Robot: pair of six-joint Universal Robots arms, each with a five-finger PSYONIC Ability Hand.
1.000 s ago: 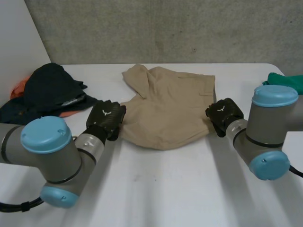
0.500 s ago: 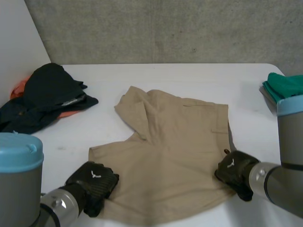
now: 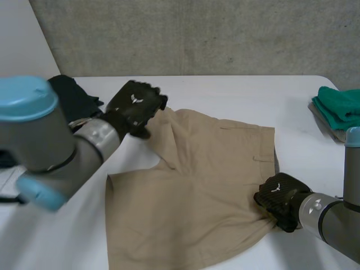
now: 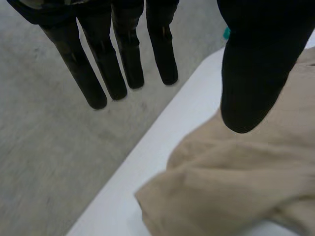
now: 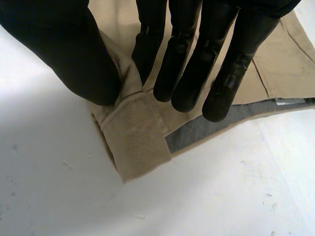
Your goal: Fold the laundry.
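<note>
Tan shorts (image 3: 202,185) lie spread on the white table (image 3: 242,95) between the two hands. The right hand (image 3: 278,194) sits at the edge of the cloth nearest it, where its thumb (image 5: 64,49) and fingers (image 5: 182,59) pinch a raised fold of the hem; a turned-over cuff lies just beyond the thumb, and grey lining shows under the fingertips. The left hand (image 3: 135,107) hovers over the far corner of the shorts, fingers straight and spread from the thumb, holding nothing; the crumpled corner lies under its thumb, not touching it. A dark heap of clothes (image 3: 70,95) lies behind the left arm, and a folded green cloth (image 3: 340,107) lies well beyond the right hand.
</note>
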